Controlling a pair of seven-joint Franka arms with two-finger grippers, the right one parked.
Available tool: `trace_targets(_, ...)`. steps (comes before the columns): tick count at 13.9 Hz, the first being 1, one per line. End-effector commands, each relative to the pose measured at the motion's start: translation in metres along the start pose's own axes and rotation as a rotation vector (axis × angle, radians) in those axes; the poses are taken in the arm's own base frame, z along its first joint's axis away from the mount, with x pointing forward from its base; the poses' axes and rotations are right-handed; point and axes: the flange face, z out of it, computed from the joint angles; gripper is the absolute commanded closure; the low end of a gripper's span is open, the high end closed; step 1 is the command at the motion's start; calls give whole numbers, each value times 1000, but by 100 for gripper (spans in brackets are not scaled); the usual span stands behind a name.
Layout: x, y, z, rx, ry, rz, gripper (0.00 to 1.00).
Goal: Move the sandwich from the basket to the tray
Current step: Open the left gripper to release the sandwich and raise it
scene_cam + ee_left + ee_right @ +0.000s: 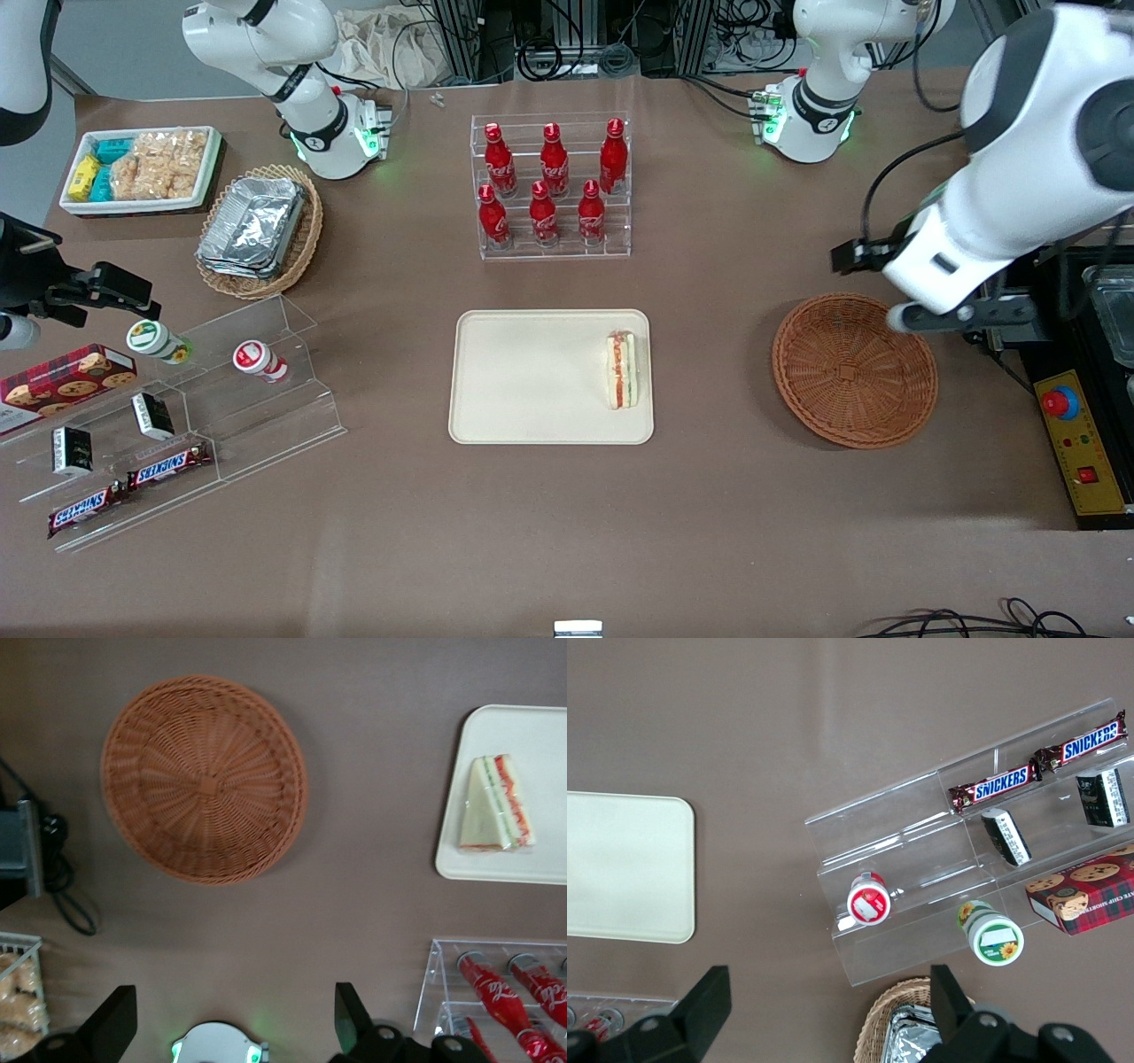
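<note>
- The sandwich (622, 369) lies flat on the cream tray (532, 377), tucked against the tray's edge at the working arm's end, its orange-red and green filling showing along one side.
- In the left wrist view, the same wedge (496, 804) sits just inside the tray's rim (452, 815), clear of the brown tabletop (567, 514).
- The round reddish-brown wicker basket (854, 369) rests on the tabletop with nothing in it, near the tray, toward the working arm's end.
- From the wrist camera, the basket (205, 778) shows its bare woven floor.
- The left arm's gripper (912, 315) hangs above the basket's rim at the working arm's end; its jaws stand wide apart, holding nothing, as the wrist view shows (235, 1020).
- A clear acrylic rack of red cola bottles (549, 182) stands farther from the front camera than the tray.
- Toward the parked arm's end: a tan wicker basket with foil containers (257, 229), a white tray of snack packets (142, 168), and a clear stepped stand (177, 416) holding Snickers bars (168, 464) and small cups.
</note>
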Motion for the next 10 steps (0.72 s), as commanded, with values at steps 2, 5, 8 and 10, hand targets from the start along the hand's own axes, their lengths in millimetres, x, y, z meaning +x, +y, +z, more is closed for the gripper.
trace_targets(2, -41, -33, -5, -51, 3, 6, 0)
trace_targets(5, -46, -49, -10, -67, 15, 70, 0)
trace_targets(8, -38, -48, -17, -69, 43, 79, 0)
trace_targets(10, -28, -49, -22, -62, 55, 68, 0)
